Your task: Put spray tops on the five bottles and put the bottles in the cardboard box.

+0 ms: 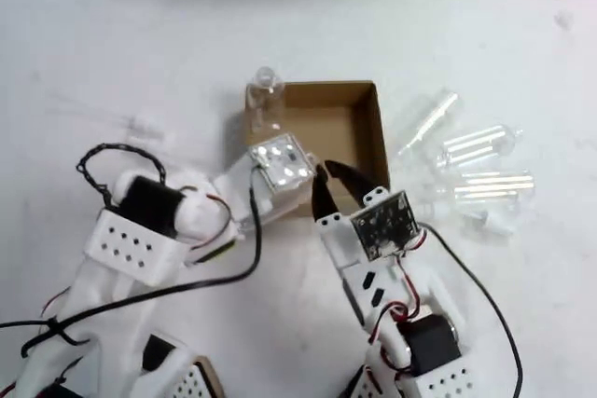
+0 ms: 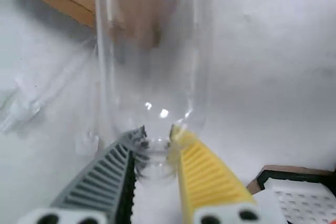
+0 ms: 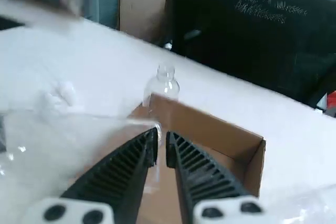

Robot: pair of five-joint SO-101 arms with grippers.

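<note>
Bottle [image 2: 152,66] pinched by the left gripper [image 2: 156,134] beside the cardboard box [image 1: 331,123] shows no spray top, so boxing it uncapped is the risk; right gripper [image 3: 161,137] narrowly spread

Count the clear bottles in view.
5, as far as glare allows: an upright bottle behind the cardboard box's far-left corner, a second bottle in the left gripper beside it, and three lying bottles on the table right of the box. Overlaps may hide more.
</note>
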